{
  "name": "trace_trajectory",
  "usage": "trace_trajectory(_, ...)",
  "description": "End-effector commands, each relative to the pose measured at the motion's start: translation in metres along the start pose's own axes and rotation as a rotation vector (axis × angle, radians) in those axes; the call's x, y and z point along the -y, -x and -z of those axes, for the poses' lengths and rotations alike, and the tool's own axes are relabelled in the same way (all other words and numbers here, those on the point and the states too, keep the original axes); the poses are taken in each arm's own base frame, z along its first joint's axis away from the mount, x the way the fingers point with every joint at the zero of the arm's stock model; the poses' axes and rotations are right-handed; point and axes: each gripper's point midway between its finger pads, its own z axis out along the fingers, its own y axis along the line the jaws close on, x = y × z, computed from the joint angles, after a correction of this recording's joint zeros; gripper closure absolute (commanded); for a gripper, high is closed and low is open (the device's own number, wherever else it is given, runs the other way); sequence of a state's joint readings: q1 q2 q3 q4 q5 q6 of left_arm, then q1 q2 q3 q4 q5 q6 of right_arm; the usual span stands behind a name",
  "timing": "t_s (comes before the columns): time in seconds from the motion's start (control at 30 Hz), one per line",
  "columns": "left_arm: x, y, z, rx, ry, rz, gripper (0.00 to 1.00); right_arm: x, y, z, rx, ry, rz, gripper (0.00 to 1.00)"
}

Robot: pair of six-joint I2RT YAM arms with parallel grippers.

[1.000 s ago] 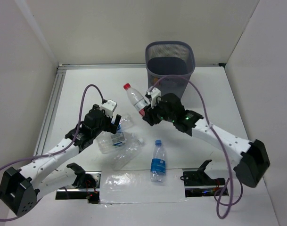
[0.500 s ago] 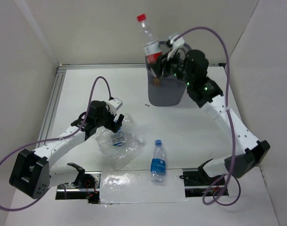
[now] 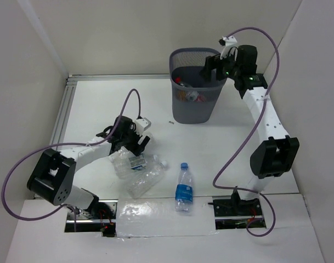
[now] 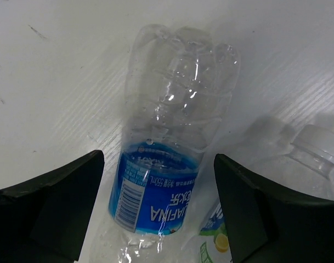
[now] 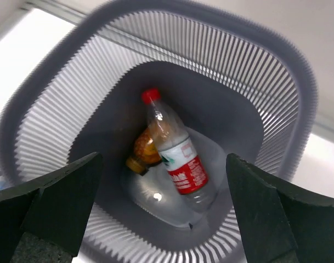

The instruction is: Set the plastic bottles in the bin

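Both open: left hand (image 4: 158,164) released astride a blue-labelled bottle (image 4: 169,137), right hand (image 5: 164,159) released above the bin (image 5: 249,76).
Likely light, crushable, slick; pinch its labelled waist.

Light was bright, even and diffuse, seemingly from overhead. Around the bin (image 3: 194,109) the white table (image 3: 210,148) was nearly washed out, with only a faint, soft shadow at the bin's foot. In the right wrist view the bin's rim was smeared and its floor dim, with small glints on the red-labelled bottle (image 5: 180,159) inside.
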State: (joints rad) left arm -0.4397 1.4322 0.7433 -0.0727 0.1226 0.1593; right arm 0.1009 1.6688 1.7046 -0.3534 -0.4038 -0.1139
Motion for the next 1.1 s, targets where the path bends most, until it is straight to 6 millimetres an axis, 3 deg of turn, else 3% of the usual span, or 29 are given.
trace_trajectory(0.0,-0.007,0.030,-0.006,0.061,0.027,-0.054,0.07,-0.034,0.051,0.053,0.148,0.197,0.121,0.00)
trace_trajectory(0.07,-0.009,0.029,-0.013,0.034,0.044,-0.059,0.24,-0.032,0.058,0.076,0.178,0.237,0.156,0.00)
trace_trajectory(0.13,-0.013,0.030,-0.011,0.025,0.081,-0.056,0.42,-0.040,0.047,0.091,0.173,0.321,0.160,0.00)
trace_trajectory(0.17,-0.017,0.047,-0.004,0.075,0.105,-0.051,0.57,-0.037,0.051,0.108,0.195,0.312,0.179,0.04)
trace_trajectory(0.23,-0.026,0.082,0.014,0.176,0.152,-0.030,0.77,-0.041,0.036,0.119,0.197,0.346,0.200,0.29)
trace_trajectory(0.27,-0.031,0.111,0.029,0.249,0.179,-0.006,0.91,-0.040,0.032,0.125,0.205,0.342,0.246,0.44)
trace_trajectory(0.33,-0.035,0.156,0.061,0.375,0.198,0.012,0.94,-0.049,0.009,0.139,0.184,0.344,0.283,0.72)
trace_trajectory(0.37,-0.031,0.178,0.074,0.437,0.169,0.036,0.94,-0.050,-0.001,0.142,0.180,0.343,0.346,0.78)
trace_trajectory(0.4,-0.027,0.214,0.096,0.527,0.152,0.038,0.94,-0.058,-0.006,0.152,0.185,0.341,0.380,0.82)
trace_trajectory(0.43,-0.024,0.234,0.114,0.586,0.131,0.045,0.94,-0.063,-0.036,0.152,0.131,0.369,0.345,0.87)
trace_trajectory(0.47,-0.020,0.253,0.127,0.646,0.103,0.051,0.94,-0.068,-0.050,0.155,0.113,0.387,0.357,0.87)
trace_trajectory(0.5,-0.008,0.288,0.154,0.763,0.045,0.061,0.94,-0.070,-0.063,0.157,0.101,0.396,0.419,0.93)
trace_trajectory(0.53,-0.004,0.304,0.169,0.824,0.015,0.063,0.94,-0.082,-0.089,0.166,0.057,0.436,0.392,0.96)
trace_trajectory(0.57,0.005,0.319,0.178,0.871,-0.029,0.063,0.94,-0.087,-0.101,0.169,0.042,0.456,0.396,0.99)
trace_trajectory(0.63,0.020,0.361,0.216,1.031,-0.134,0.063,0.94,-0.100,-0.129,0.175,0.009,0.500,0.380,1.00)
trace_trajectory(0.67,0.029,0.375,0.226,1.081,-0.178,0.057,0.94,-0.104,-0.141,0.178,-0.015,0.513,0.358,1.00)
trace_trajectory(0.77,0.045,0.422,0.253,1.233,-0.317,0.056,0.94,-0.117,-0.170,0.180,-0.069,0.553,0.329,1.00)
trace_trajectory(0.87,0.059,0.462,0.264,1.354,-0.424,0.074,0.94,-0.123,-0.186,0.182,-0.096,0.561,0.338,1.00)
trace_trajectory(0.97,0.059,0.493,0.251,1.403,-0.478,0.112,0.92,-0.127,-0.195,0.185,-0.105,0.562,0.341,0.97)
trace_trajectory(1.03,0.057,0.510,0.248,1.457,-0.434,0.153,0.89,-0.131,-0.196,0.188,-0.103,0.562,0.355,0.75)
trace_trajectory(1.07,0.056,0.513,0.217,1.432,-0.423,0.183,0.86,-0.131,-0.196,0.188,-0.103,0.562,0.355,0.62)
